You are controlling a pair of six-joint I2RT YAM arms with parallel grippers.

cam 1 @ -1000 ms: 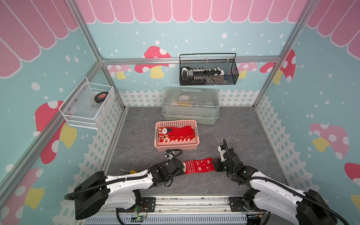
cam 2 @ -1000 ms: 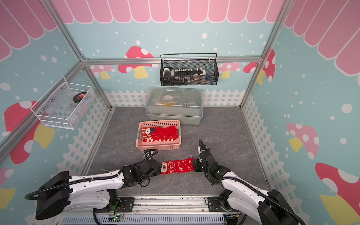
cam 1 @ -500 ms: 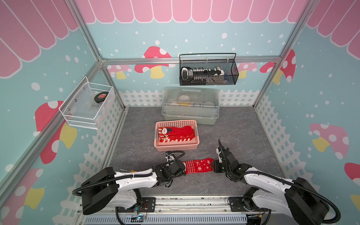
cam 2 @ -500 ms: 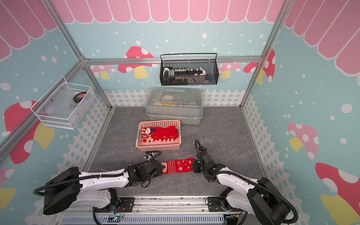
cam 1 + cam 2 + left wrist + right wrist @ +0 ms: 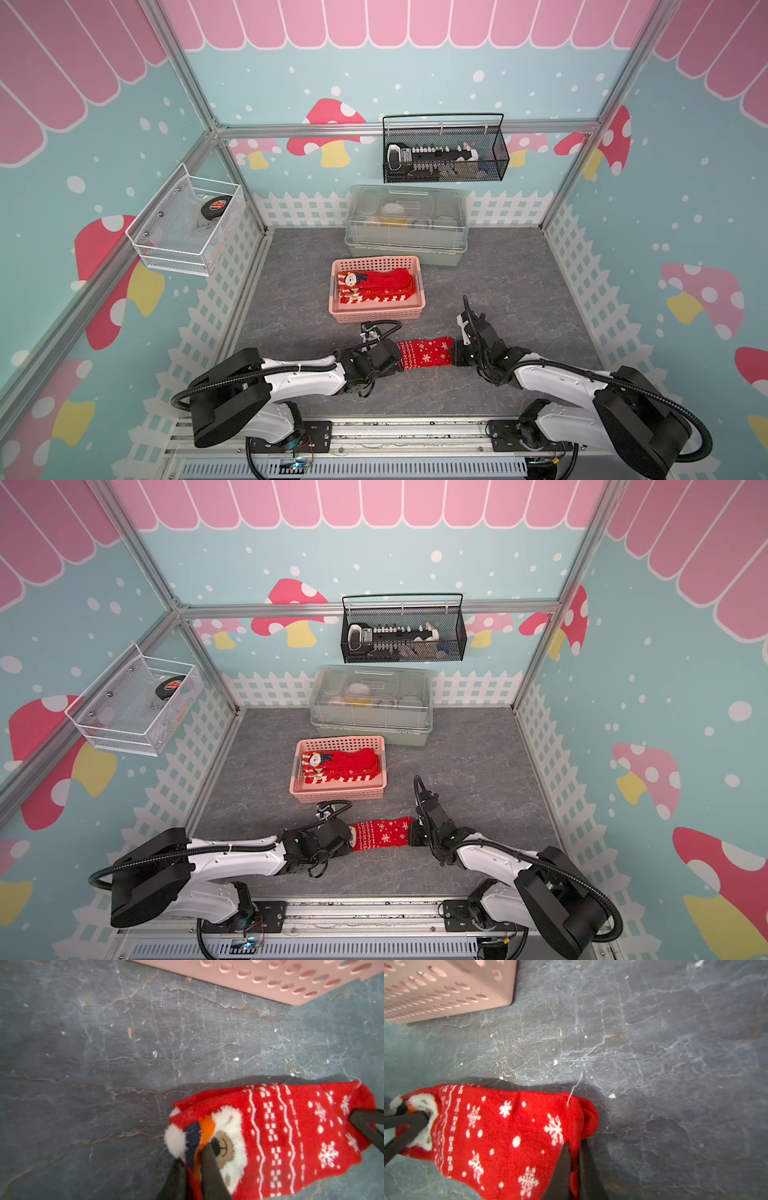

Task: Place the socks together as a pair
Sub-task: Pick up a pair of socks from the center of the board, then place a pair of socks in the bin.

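Right wrist: sock (image 5: 500, 1132) partly off-frame

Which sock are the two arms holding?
Find the pink basket in the middle of the grey floor. On the arms' side of it, a red sock lies stretched between the left gripper and the right gripper. Unlike the socks piled in the basket, it is outside, with a bear face at its cuff.

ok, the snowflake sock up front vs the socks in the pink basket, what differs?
Place: the snowflake sock lies out on the table, while the basket socks sit stacked inside the pink basket. Grip: left gripper pinches its bear cuff and right gripper its toe; the basket socks are untouched. Shared: red knit with white pattern.
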